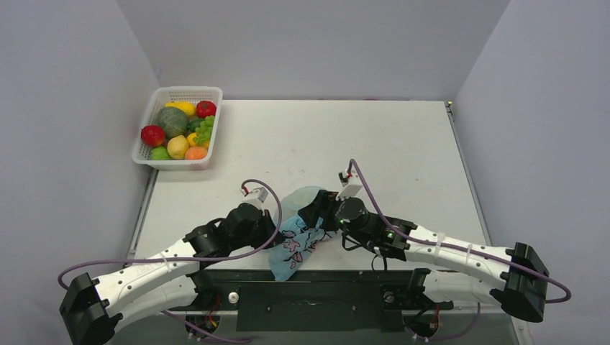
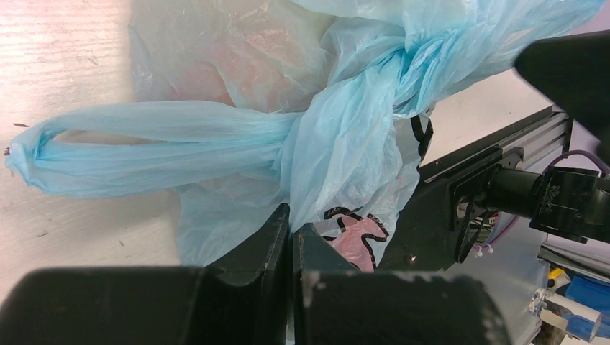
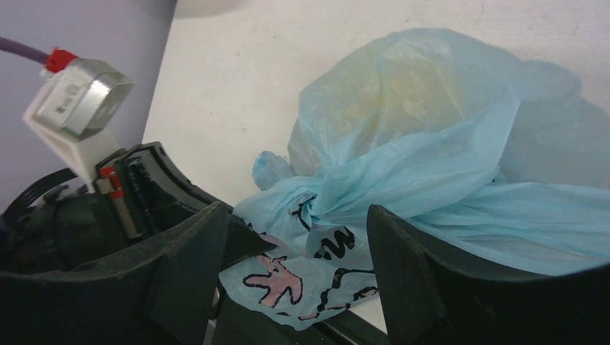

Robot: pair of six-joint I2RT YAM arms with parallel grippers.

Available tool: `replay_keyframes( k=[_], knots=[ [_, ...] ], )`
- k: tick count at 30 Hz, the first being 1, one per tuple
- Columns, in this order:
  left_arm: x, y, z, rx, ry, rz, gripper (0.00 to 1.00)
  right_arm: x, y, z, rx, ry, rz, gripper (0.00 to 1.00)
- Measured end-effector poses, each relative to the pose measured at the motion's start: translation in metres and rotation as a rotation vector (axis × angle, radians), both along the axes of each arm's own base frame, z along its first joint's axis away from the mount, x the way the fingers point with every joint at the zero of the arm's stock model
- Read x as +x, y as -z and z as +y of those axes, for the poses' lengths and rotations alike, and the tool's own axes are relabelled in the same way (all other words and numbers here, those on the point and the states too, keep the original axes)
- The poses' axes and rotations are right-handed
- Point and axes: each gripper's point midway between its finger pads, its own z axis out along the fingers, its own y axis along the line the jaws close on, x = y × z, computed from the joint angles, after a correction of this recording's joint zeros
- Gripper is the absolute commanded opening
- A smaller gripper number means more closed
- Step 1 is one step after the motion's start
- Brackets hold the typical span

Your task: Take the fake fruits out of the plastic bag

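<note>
The light-blue plastic bag [image 1: 296, 243] lies crumpled at the table's near edge, between my two grippers. Its printed end hangs over the edge. My left gripper [image 1: 278, 227] is shut on a fold of the bag's film [image 2: 345, 122], with a loop handle [image 2: 144, 144] stretched out to the left. My right gripper [image 3: 309, 230] is open, its jaws standing on either side of the bag's twisted printed part [image 3: 431, 158]. A faint yellowish fruit [image 3: 388, 93] shows through the film inside the bag's bulge. No fruit lies out of the bag beside it.
A white lattice basket [image 1: 183, 91] with several toy fruits stands at the table's back left corner. The black front rail [image 1: 316, 291] runs just under the bag. Grey walls close in on both sides.
</note>
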Motion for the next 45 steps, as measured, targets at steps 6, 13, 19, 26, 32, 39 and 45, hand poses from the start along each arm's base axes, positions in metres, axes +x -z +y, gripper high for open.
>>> replay_keyframes(
  k=[6,13,19,26,32,39,45],
  knots=[
    [0.0,0.0,-0.003,-0.003,0.004,0.007,0.0,0.008,0.032,0.003,-0.019,0.108,0.103,0.64],
    [0.001,-0.001,-0.004,-0.01,0.003,0.005,0.0,0.014,0.045,0.005,-0.008,0.172,0.144,0.56],
    [0.001,-0.003,-0.006,-0.016,0.007,0.005,0.0,0.014,0.062,0.008,-0.038,0.19,0.171,0.54],
    [0.0,-0.001,-0.008,-0.015,0.016,0.016,0.0,0.017,0.078,0.01,-0.079,0.192,0.181,0.08],
    [0.002,-0.002,-0.007,-0.014,0.009,0.009,0.0,0.029,0.068,0.006,-0.058,0.183,0.17,0.0],
    [0.006,-0.011,-0.002,-0.028,-0.024,-0.03,0.0,0.064,0.027,-0.033,0.101,0.18,0.142,0.0],
    [0.004,-0.015,0.002,-0.034,-0.024,-0.036,0.53,0.058,0.021,-0.045,0.146,0.097,0.115,0.0]
  ],
)
